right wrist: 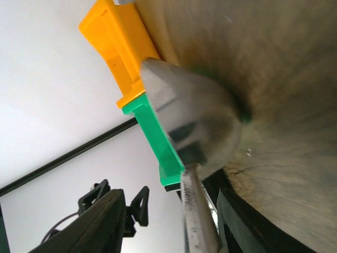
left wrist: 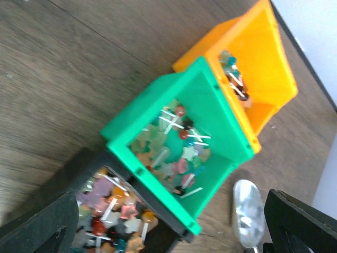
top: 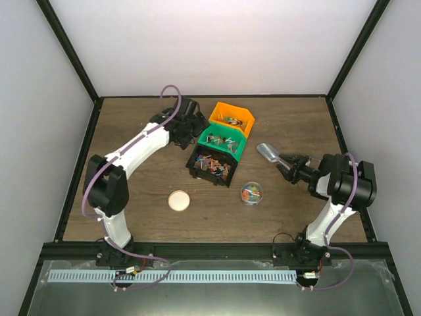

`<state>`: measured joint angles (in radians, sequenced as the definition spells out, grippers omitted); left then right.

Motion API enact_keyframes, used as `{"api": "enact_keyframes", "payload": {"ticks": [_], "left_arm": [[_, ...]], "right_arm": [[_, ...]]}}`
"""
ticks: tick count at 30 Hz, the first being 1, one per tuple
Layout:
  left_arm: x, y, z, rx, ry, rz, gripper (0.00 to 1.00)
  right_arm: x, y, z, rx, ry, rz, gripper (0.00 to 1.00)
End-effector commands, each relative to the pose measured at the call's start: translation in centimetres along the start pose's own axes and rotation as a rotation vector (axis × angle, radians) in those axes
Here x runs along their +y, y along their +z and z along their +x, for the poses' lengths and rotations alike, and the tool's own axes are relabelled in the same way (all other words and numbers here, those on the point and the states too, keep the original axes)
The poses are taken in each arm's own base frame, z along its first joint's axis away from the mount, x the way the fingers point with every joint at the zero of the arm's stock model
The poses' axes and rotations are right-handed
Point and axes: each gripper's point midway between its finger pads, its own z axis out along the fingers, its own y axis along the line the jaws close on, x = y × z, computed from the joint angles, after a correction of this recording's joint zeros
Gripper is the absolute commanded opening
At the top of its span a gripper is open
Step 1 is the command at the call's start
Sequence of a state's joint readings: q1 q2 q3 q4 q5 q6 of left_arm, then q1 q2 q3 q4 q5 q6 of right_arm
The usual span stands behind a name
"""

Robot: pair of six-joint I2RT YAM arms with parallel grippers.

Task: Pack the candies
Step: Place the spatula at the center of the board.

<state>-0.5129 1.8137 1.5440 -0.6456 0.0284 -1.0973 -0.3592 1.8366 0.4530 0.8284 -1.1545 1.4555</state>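
Note:
Candies [top: 212, 164] fill the black bin and lie in the green bin [top: 222, 140] and orange bin [top: 231, 118]; more sit in a clear round container [top: 251, 193]. My left gripper [top: 191, 128] hovers open beside the bins. In the left wrist view the left gripper [left wrist: 168, 211] looks down on candies [left wrist: 174, 153] in the green bin. The silver scoop [top: 268, 151] lies on the table right of the bins. My right gripper [top: 284, 163] is at its handle. In the right wrist view the jaws of the right gripper [right wrist: 171, 205] stand apart, with the scoop handle [right wrist: 197, 211] loose between them.
A round beige lid [top: 178, 200] lies on the table in front of the bins. The three bins stand in a diagonal row, orange farthest. White walls with black frame posts enclose the wooden table [top: 131, 178].

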Motion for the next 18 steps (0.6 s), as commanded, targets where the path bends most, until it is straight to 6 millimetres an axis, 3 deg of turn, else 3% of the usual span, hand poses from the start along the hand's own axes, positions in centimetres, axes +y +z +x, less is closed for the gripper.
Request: {"api": "enact_keyframes", "payload": {"ticks": [1, 4, 9, 13, 18], "left_arm": [[-2.8, -0.3, 2.5, -0.015, -0.081, -0.006, 0.97], [-3.7, 1.1, 5.4, 0.03, -0.144, 0.0, 0.91], [-3.9, 2.9, 8.9, 0.083, -0.182, -0.038, 0.87], [-2.9, 3.6, 9.5, 0.089, -0.189, -0.085, 0.86], [-0.7, 4.2, 9.4, 0.05, -0.255, -0.163, 0.84]], "right_arm": [[1.5, -0.1, -0.3, 0.022, -0.086, 0.038, 0.53], [1.3, -0.7, 0.4, 0.022, -0.114, 0.123, 0.61], [-0.8, -1.9, 1.0, -0.021, -0.074, 0.241, 0.67], [-1.9, -2.5, 2.5, -0.022, -0.035, 0.266, 0.67], [-1.2, -3.0, 4.0, -0.016, -0.051, 0.241, 0.67]]}}
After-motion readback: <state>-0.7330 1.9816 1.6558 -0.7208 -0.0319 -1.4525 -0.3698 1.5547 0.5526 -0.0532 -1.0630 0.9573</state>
